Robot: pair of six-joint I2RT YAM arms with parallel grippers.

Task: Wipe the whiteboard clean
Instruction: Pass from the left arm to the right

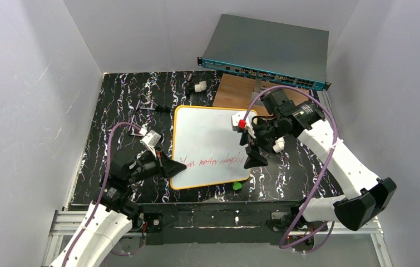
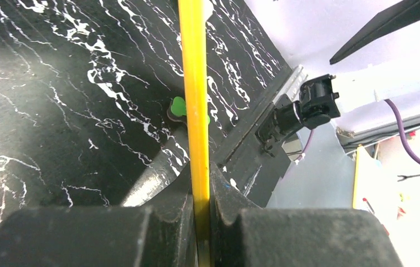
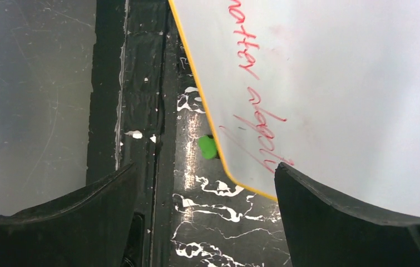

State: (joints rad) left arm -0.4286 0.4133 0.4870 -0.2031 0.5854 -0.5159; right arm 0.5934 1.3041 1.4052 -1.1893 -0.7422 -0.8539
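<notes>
Tabletop (image 1: 113, 111): black, white-veined, boxed in by white walls (image 1: 29, 83). Left: my left tool (image 2: 201, 222), clamped on the whiteboard's (image 1: 207, 133) near-left rim. Centre: whiteboard, yellow-rimmed, long axis unclear; red writing (image 1: 210, 160) runs left-right along its near edge. Right: my right tool (image 3: 204, 178), spread wide, empty, over the near-right corner.

Only readable text: a red handwritten line on the flat white rectangular whiteboard with yellow-orange rim (image 1: 210, 133), roughly "You matter deeply". It starts just beside the left gripper (image 1: 179, 168) and ends next to the right gripper (image 3: 204, 167). Port markings on the grey metal box (image 1: 268, 47) beyond the right gripper: too small to read.
</notes>
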